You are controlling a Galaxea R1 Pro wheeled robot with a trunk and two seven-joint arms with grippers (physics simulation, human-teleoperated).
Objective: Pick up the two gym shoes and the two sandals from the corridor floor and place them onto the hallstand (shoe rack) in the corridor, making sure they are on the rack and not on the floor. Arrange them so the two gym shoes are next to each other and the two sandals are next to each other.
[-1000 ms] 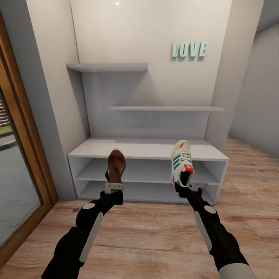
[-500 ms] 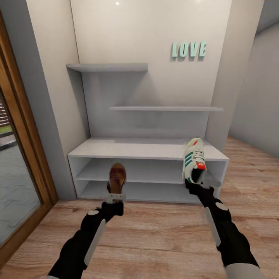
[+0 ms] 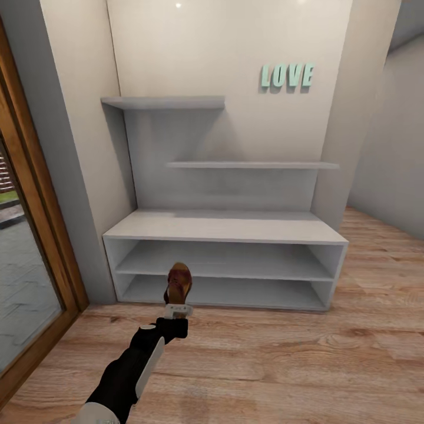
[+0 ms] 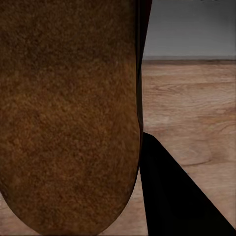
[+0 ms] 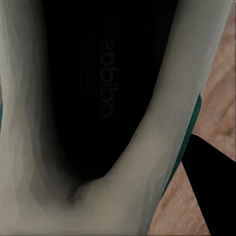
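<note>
The left gripper (image 3: 176, 308) is clamping a brown sandal (image 3: 178, 282) upright before the hallstand (image 3: 224, 227), above the corridor floor (image 3: 265, 359). A gym shoe (image 5: 88, 113) is sitting against the right wrist camera; that claw's grip cannot be determined.

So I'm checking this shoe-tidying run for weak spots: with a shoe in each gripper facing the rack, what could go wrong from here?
The sandal stands upright, pinched at one end by the left gripper, so it could swing or slip out. The gym shoe sits right against the right wrist camera, which may make it hard to aim at the hallstand.
</note>
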